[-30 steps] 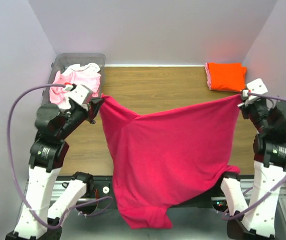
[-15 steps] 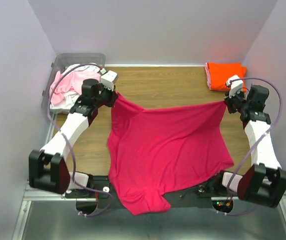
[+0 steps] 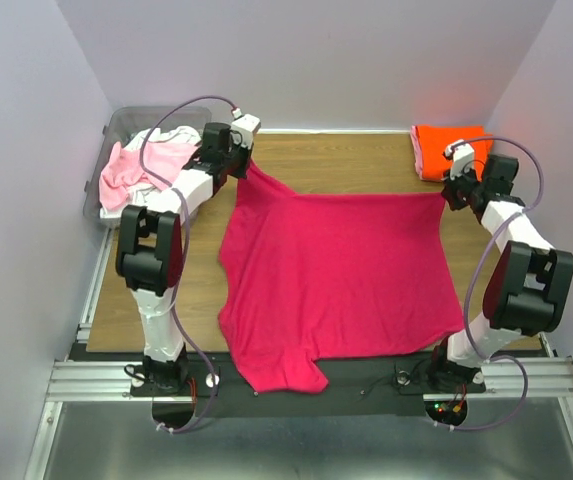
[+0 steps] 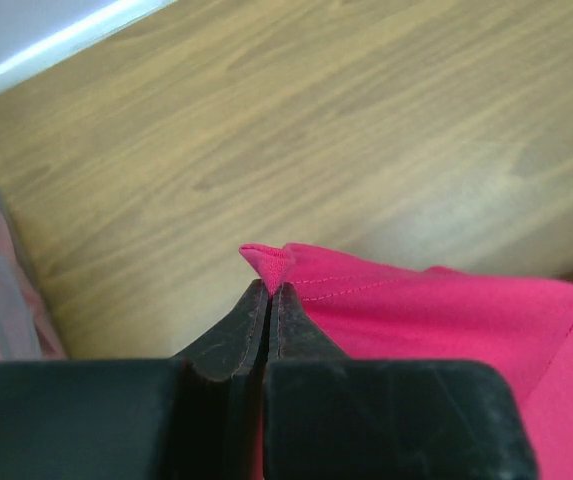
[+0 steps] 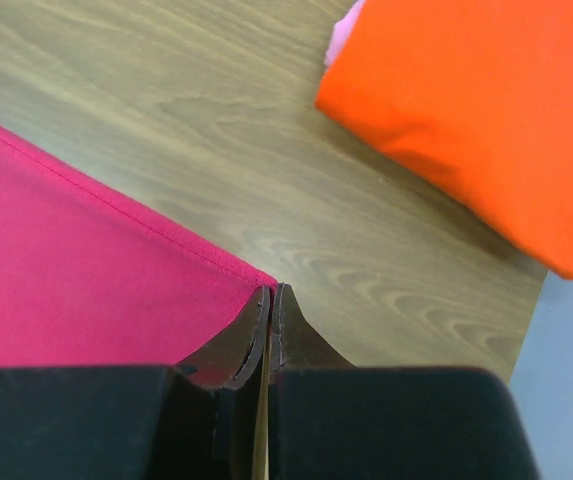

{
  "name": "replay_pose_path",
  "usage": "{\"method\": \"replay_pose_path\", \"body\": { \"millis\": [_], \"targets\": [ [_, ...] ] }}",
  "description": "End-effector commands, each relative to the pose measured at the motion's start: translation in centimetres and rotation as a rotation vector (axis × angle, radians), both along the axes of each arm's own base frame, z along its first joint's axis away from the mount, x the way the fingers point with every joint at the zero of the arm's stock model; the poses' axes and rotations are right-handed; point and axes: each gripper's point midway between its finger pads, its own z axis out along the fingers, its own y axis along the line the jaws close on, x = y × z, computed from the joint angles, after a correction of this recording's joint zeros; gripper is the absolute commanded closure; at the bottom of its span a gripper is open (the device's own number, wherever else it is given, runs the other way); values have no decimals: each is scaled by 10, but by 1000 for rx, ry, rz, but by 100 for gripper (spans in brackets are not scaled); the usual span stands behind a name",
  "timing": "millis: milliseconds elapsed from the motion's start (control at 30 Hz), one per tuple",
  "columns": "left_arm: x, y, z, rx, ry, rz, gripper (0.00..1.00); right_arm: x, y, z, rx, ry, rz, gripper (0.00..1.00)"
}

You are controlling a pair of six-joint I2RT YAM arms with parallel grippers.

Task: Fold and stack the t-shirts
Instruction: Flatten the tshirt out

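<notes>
The magenta shirt (image 3: 336,280) is held spread out over the table (image 3: 366,165), with its far edge raised. Its near end hangs a little over the table's near edge, and one part there is bunched up. The middle of the shirt is smooth, with a few soft wrinkles on its left side.

At the shirt's far left corner is the left gripper (image 4: 269,290). Its jaws are pinched together on that corner, and a small bit of cloth pokes out past the tips. At the shirt's far right corner is the right gripper (image 5: 269,292). Its jaws are pressed together too, right on the tip of the hem.

Past the shirt's far right corner sits the orange shirt (image 5: 466,110), folded, near but not touching. Past the far left corner is a clear bin (image 3: 114,125) with a pale pink shirt (image 3: 126,172) and a white shirt (image 3: 171,135) piled inside.

The magenta shirt looks light and floppy. It will likely sag wherever nothing holds it up, and it should slide easily on the smooth wood. I think the best places to take hold are the corners and hems, where the cloth is doubled and stitched.
</notes>
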Motion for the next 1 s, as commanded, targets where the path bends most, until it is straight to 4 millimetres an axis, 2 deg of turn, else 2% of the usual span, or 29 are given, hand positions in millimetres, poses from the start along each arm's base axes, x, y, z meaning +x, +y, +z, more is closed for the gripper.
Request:
{"method": "replay_pose_path", "body": {
  "millis": [0, 33, 67, 167, 333, 500, 600, 700, 733, 800, 900, 967],
  "targets": [
    [32, 1, 16, 28, -74, 19, 100, 34, -12, 19, -48, -92, -25, 99],
    [35, -1, 12, 25, -70, 16, 100, 40, -14, 21, -53, -99, -27, 99],
    [42, -3, 7, 23, -64, 12, 100, 43, -16, 9, -49, -76, -33, 99],
    [53, -8, -3, 23, -55, 3, 100, 54, -20, -1, -49, -61, -49, 99],
    [66, -12, -4, 23, -60, 1, 100, 68, -23, -3, -39, -59, -62, 100],
    [63, -17, -1, 33, -63, -27, 100, 71, -20, -2, -36, -63, -51, 99],
    [58, -20, -7, 73, -52, -37, 100, 70, -18, -6, -39, -54, -46, 99],
    [53, -18, -14, 90, -8, -37, 67, 67, -15, -11, -40, -45, -39, 99],
    [53, -14, -11, 99, -5, -23, 53, 66, -14, -11, -41, -43, -37, 99],
    [43, -8, -14, 122, 34, -22, 48, 66, -13, -12, -45, -42, -33, 100],
    [21, 5, -8, 170, 44, -22, 48, 66, -13, -14, -54, -40, -32, 99],
    [-1, 14, -10, 212, 70, -38, 48, 66, -13, -15, -58, -38, -31, 99]
  ]
}}
